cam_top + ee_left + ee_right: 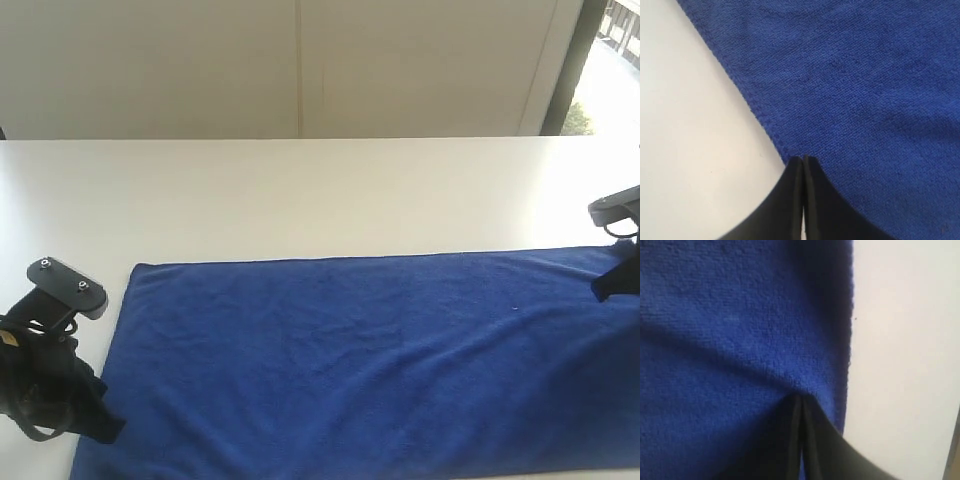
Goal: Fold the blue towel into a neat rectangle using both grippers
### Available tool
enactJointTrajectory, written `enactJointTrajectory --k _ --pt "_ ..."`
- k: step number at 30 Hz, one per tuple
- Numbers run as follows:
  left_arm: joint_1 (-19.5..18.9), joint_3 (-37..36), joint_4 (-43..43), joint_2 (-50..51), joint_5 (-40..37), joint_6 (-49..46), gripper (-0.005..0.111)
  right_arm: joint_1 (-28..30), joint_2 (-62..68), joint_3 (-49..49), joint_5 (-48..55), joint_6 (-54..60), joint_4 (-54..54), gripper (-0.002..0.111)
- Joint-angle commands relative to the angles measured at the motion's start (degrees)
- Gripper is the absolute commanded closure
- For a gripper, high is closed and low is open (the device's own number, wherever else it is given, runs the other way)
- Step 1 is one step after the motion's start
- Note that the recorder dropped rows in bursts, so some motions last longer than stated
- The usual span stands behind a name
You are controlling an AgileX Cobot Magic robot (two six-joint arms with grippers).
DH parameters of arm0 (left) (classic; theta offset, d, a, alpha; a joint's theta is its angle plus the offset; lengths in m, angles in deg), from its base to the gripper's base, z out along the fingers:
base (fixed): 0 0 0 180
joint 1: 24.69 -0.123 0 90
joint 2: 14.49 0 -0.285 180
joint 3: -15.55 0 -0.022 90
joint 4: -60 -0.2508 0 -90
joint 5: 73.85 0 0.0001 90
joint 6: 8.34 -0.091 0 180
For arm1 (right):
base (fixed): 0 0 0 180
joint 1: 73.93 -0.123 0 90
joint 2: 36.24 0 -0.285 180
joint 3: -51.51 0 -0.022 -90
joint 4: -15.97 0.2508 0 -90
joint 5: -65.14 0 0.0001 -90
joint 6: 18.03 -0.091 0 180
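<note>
Wrist views: left fingers (787,205), right fingers (822,452) (both pressed together) at blue towel (865,100) edges.

A white worktop (300,200) runs across the room to a pale cream panelled wall (150,60), split by a thin vertical seam (299,65). On the right, a dark post (575,60) edges a window (620,70) showing bright daylight.

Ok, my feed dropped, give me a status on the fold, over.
Left gripper shut at edge of blue towel, grip unclear. Right gripper shut, over cloth near opposite edge. Towel flat, unfolded. Nothing seen in the way.
</note>
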Motion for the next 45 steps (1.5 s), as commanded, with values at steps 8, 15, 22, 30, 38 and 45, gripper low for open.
enactJointTrajectory --k 8,15,22,30,38,45 --pt "0.44 -0.32 0.60 -0.59 -0.48 0.03 0.107 0.91 0.66 -0.83 3.69 -1.33 -0.41 0.108" --pt "0.44 -0.32 0.60 -0.59 -0.48 0.13 0.107 1.51 -7.60 -0.83 -0.45 -3.75 3.64 0.104" --pt "0.44 -0.32 0.72 -0.59 -0.48 0.49 0.107 7.75 -9.93 -0.83 -0.16 11.26 16.31 0.054" --pt "0.44 -0.32 0.71 -0.59 -0.36 1.31 0.107 14.49 -7.94 -0.83 -0.47 25.05 26.38 0.057" --pt "0.44 -0.32 0.71 -0.59 -0.26 1.53 0.107 14.65 -4.71 -0.83 -0.26 30.79 31.44 0.057" --pt "0.44 -0.32 0.71 -0.59 -0.26 1.53 0.107 14.65 -3.01 -0.83 0.14 30.53 31.35 0.062"
